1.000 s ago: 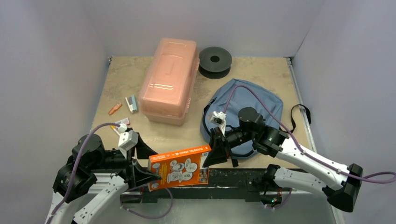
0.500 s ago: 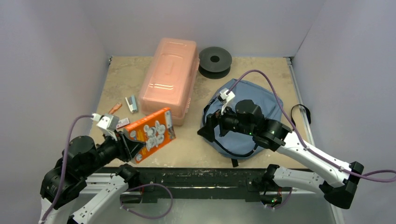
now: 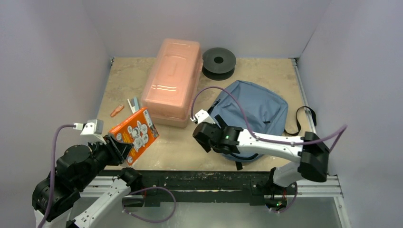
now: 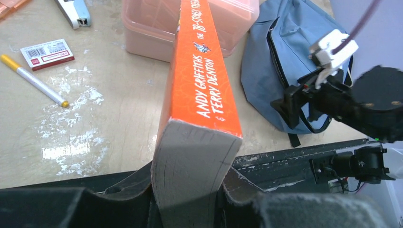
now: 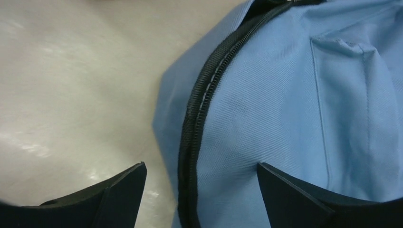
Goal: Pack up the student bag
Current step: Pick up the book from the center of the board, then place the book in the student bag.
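student bag (image 5: 285, 118) edge seemingly between right fingers (image 5: 121, 192)

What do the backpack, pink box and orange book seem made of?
Student bag: matte woven fabric; weave and stitched seams show. Pink box: glossy translucent plastic, probably rigid; light glints on its lid. Orange book: paper pages, visible at its end; cover likely smooth card.

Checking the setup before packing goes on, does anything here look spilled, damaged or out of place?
Nothing spilled or broken. Only oddity: whitish scuffed patches on the table beside the pen, which looks like surface wear.
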{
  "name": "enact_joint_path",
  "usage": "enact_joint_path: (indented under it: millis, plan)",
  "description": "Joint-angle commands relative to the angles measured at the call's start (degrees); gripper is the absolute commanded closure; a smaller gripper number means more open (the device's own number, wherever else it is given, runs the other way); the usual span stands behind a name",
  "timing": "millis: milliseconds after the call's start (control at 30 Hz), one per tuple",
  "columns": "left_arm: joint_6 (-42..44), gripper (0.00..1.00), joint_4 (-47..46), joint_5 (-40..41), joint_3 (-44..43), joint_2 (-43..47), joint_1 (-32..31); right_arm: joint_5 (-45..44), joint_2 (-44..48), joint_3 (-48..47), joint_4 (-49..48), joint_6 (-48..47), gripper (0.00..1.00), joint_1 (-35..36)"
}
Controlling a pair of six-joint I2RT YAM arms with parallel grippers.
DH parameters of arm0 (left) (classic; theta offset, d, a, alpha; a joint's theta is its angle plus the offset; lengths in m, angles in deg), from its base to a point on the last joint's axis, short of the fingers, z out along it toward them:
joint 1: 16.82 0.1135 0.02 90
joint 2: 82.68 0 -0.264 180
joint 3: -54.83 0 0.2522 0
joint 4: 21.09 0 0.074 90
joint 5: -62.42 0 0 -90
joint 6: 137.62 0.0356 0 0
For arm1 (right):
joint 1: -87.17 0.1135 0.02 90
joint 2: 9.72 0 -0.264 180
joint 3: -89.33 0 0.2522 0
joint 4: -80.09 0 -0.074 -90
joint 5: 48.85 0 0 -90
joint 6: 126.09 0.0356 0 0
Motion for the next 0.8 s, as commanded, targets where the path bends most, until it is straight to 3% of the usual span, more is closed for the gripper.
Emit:
enact_joint_path:
  millis: [0,133,500,667,767]
  plan:
    - [-1.40,1.00,-6.20,-2.00,0.30,-0.83,0.14,-16.13,-4.81,-4.46,7.62,3.29,0.13,0.49]
    - [-1.28,1.00,-7.35,-4.33,1.47,-1.49,0.13,-19.30,-2.65,-4.41,10.68,4.56,0.30,0.54]
    - [-1.38,1.00,-10.64,-9.50,4.01,-3.39,0.13,-15.51,6.18,-3.03,10.93,2.89,0.35,0.46]
    - [-3.81,1.00,-13.27,-13.56,5.93,-4.03,0.13,-20.09,2.04,-1.50,10.75,3.16,0.45,0.17]
    - [-9.70,1.00,-19.19,-19.67,10.04,-3.74,0.15,-23.60,-2.66,-1.13,11.68,5.69,0.56,0.10]
